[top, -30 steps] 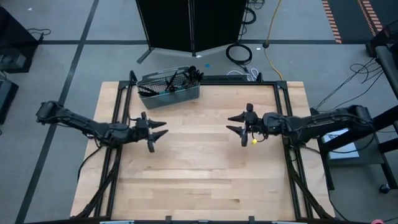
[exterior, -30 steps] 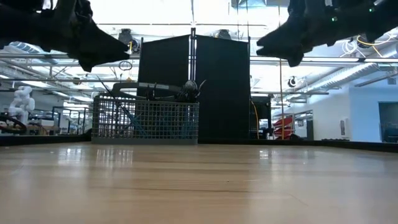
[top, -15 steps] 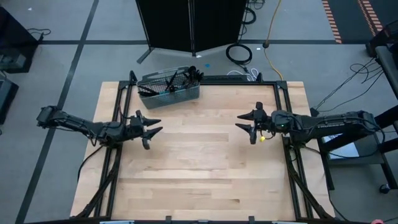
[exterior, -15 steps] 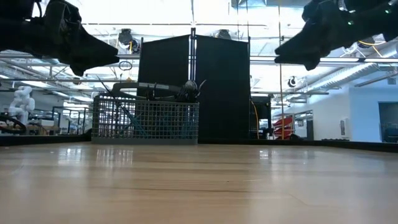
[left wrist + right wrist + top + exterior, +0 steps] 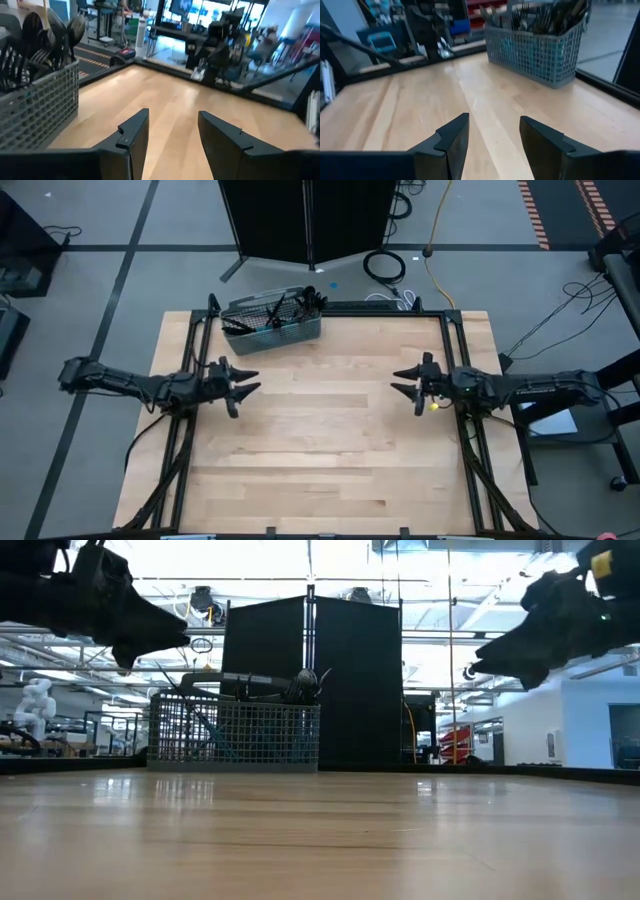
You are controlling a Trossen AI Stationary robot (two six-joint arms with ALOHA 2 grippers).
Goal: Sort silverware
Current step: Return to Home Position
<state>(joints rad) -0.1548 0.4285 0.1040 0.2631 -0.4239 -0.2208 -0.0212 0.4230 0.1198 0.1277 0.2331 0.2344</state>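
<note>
Stowed state: silverware (image 5: 292,307) in basket (image 5: 270,330).
Basket stands at the far edge of the counter (image 5: 330,460); silverware upright inside it, dark heads up; left end effector (image 5: 250,382) near the basket on its front side, raised above the counter, fingers spread, holding nothing; right end effector (image 5: 397,382) well apart from the basket, raised, fingers likewise spread, holding nothing.
</note>
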